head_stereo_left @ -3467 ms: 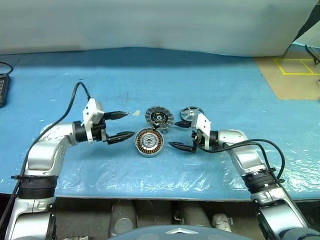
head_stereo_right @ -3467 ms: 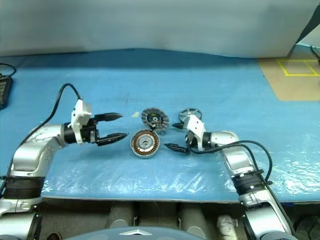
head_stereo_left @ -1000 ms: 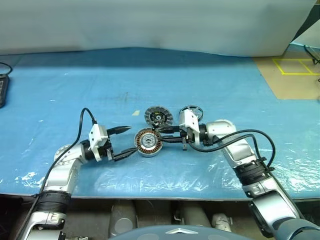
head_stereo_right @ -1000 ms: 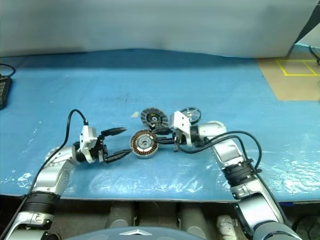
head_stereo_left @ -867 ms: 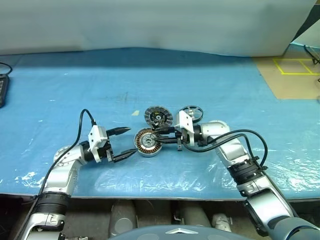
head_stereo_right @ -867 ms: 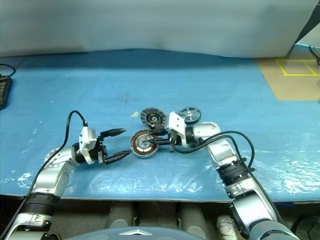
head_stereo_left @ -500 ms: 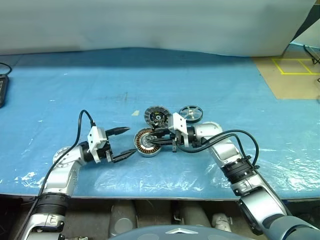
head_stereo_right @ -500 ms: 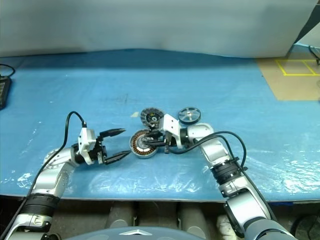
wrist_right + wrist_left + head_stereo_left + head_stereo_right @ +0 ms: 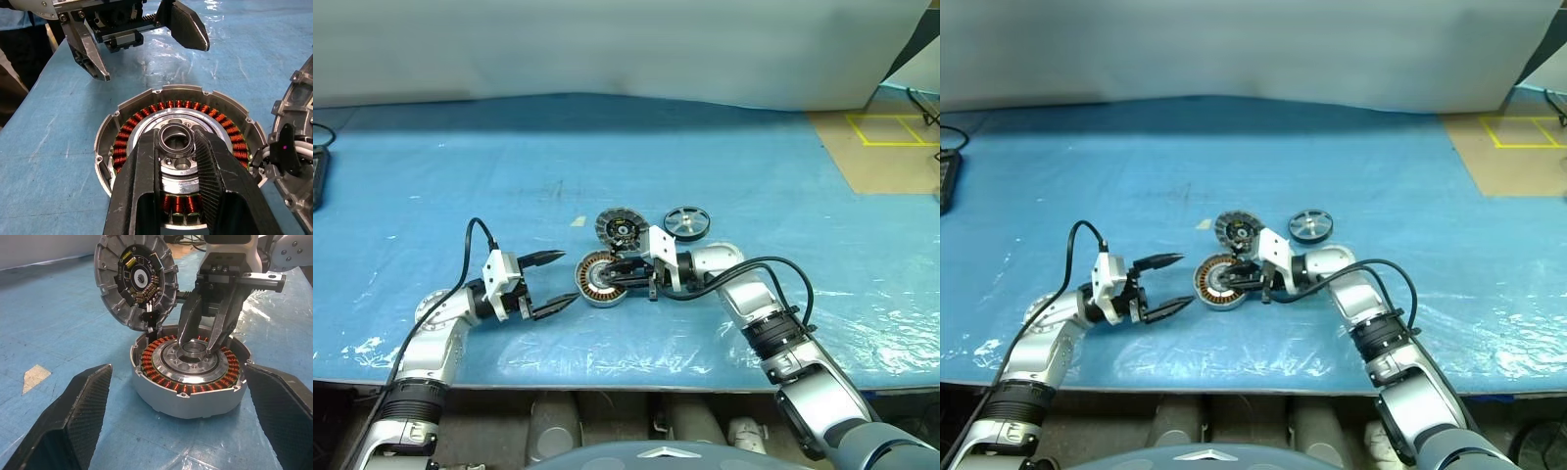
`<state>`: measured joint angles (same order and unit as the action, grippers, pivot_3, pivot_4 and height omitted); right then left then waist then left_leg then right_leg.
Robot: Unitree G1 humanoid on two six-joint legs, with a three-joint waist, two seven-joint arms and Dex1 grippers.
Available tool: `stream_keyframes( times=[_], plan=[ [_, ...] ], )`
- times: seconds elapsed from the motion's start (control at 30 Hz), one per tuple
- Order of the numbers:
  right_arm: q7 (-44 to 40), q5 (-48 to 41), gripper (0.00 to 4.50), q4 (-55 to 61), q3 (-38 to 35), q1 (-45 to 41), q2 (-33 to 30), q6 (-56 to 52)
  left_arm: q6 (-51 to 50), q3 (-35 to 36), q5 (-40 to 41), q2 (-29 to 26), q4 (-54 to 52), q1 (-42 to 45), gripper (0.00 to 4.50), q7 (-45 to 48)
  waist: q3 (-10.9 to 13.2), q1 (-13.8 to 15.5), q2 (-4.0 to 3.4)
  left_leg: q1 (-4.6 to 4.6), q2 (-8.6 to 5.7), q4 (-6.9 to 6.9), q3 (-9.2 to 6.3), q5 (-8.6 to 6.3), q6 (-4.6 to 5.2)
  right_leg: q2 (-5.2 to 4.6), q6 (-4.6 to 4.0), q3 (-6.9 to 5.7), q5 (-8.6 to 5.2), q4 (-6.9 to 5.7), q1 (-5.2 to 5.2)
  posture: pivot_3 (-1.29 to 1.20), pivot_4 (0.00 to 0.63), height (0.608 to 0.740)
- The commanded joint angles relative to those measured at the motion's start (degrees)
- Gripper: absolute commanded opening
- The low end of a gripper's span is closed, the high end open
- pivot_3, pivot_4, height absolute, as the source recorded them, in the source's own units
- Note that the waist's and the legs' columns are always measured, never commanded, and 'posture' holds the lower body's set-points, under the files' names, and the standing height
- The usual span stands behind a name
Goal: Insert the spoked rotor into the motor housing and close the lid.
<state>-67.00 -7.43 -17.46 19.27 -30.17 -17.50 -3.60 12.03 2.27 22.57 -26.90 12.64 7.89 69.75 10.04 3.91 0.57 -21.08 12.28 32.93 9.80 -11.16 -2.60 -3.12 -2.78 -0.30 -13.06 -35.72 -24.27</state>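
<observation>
At table centre the motor housing (image 9: 604, 278) sits open, its lid (image 9: 624, 229) propped at twelve o'clock and the spoked rotor (image 9: 686, 221) at two o'clock, untouched. The right gripper (image 9: 177, 147) pinches the central bearing ring (image 9: 191, 348); the left gripper (image 9: 553, 282) gapes empty at nine o'clock. Best release squarely, then fetch the rotor; the blue mat (image 9: 724, 166) offers room all round.

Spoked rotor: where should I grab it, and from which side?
Probably across its dark rim, coming straight down from above. The spoked rotor lies flat on the blue sheet, so its edge is the only part that offers two opposite faces for the fingers. It sits apart from the lid and the motor housing, which leaves room on both sides.
</observation>
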Motion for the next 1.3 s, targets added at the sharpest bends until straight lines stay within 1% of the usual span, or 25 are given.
stream_keyframes(
  times=[0.03,0.53,0.6,0.7,0.73,0.83,1.13,1.23,1.3],
  plan=[
    [0.5,0.15,0.64,0.61,-0.18,-0.93,0.47,1.19,1.09,0.89,0.58,-0.53,-0.56,-0.48,4.5,0.03,0.0,0.0,0.0,0.0,0.0,0.0,0.0,0.0,0.0,0.0,0.0,0.0,0.0,0.0,0.0,0.0,0.15,0.74],
    [0.12,-0.29,0.64,0.71,-0.2,-0.71,0.7,0.31,-0.07,0.63,0.49,-0.74,-2.08,-0.73,4.5,-0.92,0.0,0.0,0.0,0.0,0.0,0.0,0.0,0.0,0.0,0.0,0.0,0.0,0.0,0.0,0.0,0.0,0.15,0.74],
    [-0.12,-0.27,1.4,0.83,-0.03,-0.71,0.58,-0.44,-0.54,0.53,0.56,-0.84,-2.78,-0.77,4.5,-1.23,0.0,0.01,0.0,0.0,0.01,0.0,0.0,0.0,0.0,0.0,0.0,0.0,0.0,0.0,0.0,0.0,0.15,0.74],
    [0.29,-0.24,2.4,0.87,-0.45,-0.61,0.9,0.38,-1.14,0.49,0.6,-0.98,-3.54,-0.72,4.5,-1.58,0.0,0.01,0.0,0.0,0.01,0.01,0.0,0.0,0.0,0.0,0.0,0.0,0.0,0.0,0.0,0.0,0.15,0.74],
    [0.4,-0.28,2.81,0.87,-0.58,-0.58,0.98,0.63,-1.34,0.49,0.61,-1.01,-3.79,-0.71,4.5,-1.72,0.0,0.01,0.0,0.0,0.02,0.01,0.0,0.0,0.0,0.0,0.0,0.0,0.0,-0.01,0.0,0.0,0.15,0.74],
    [0.39,-0.35,3.8,0.84,-0.72,-0.57,1.09,0.89,-1.79,0.46,0.61,-1.09,-4.37,-0.8,4.5,-2.0,0.0,0.0,0.0,0.02,0.04,0.02,0.0,0.0,0.0,0.0,0.0,0.0,0.0,-0.02,0.0,0.0,0.15,0.74],
    [-1.09,-3.72,3.8,3.64,-1.64,-0.87,1.55,-2.64,-3.25,0.43,0.73,-1.34,-5.91,-0.97,4.5,-2.62,0.0,0.01,0.0,0.01,0.03,0.02,0.0,0.0,0.0,0.0,0.0,0.0,0.0,-0.01,0.0,0.0,0.15,0.74],
    [-1.12,-4.25,3.18,4.21,-1.69,-0.9,1.52,-3.51,-3.5,0.42,0.74,-1.42,-6.17,-0.99,4.5,-2.73,0.0,0.0,0.0,0.01,0.02,0.02,0.0,0.0,0.0,0.0,0.0,0.0,0.0,-0.02,0.0,0.0,0.15,0.74],
    [-0.98,-4.33,2.52,4.4,-1.7,-0.89,1.49,-3.75,-3.55,0.38,0.77,-1.43,-6.13,-0.94,4.5,-2.76,0.0,0.0,0.0,0.01,0.03,0.02,0.0,0.0,0.0,0.0,0.0,0.0,0.0,-0.01,0.0,0.0,0.15,0.74]
  ],
)
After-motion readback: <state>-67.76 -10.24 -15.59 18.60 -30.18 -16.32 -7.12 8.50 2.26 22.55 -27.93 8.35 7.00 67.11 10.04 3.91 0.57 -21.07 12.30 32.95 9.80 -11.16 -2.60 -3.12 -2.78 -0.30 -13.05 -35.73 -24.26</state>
